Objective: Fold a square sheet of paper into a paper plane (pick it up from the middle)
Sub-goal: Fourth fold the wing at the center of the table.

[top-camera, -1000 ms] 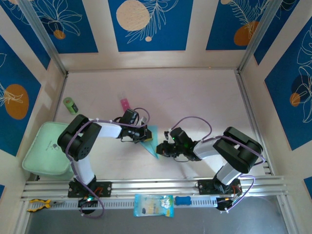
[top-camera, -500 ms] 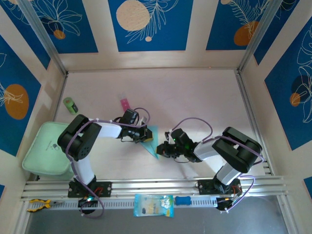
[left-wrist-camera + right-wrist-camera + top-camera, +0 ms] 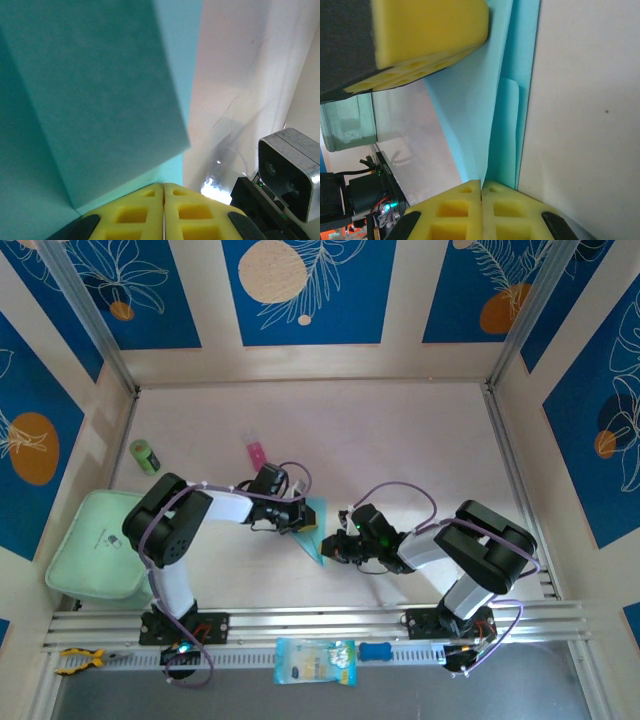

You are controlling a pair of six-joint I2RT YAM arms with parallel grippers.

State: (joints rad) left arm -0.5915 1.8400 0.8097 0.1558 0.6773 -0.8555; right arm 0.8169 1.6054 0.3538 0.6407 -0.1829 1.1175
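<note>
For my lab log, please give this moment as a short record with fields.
paper: light cyan sheet, folded, on the table, between the pincers
left pincer: shut, tips at the paper
right pincer: shut, tips at a raised fold
also there: pink block, green roll, mint tray, printed packet

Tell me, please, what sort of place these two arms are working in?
Probably a purpose-built robot test cell: a pale tabletop boxed in by blue printed wall panels, an aluminium rail along the near edge, and staged props such as folded cyan paper, a pink block and a green tray.
</note>
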